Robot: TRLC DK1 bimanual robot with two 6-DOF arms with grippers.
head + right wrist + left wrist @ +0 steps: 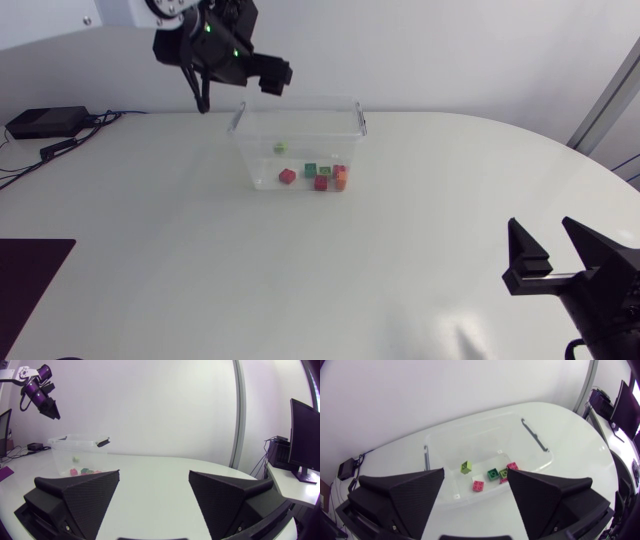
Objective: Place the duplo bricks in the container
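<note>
Left hand (270, 76) spread wide, nothing between its black wedge fingers, raised high above the back left part of the clear rectangular plastic container (300, 103), with the wrist view looking down into it. A lime-green duplo brick in mid-air, falling into the container; on the container's floor, a red duplo brick (287, 176), a dark green duplo brick (311, 170) and a tight cluster of red, green and orange duplo bricks (333, 179) along the front wall. Right hand (543, 240) likewise spread and empty, low over the white desk (150, 250) near its front right edge, well apart from the container.
</note>
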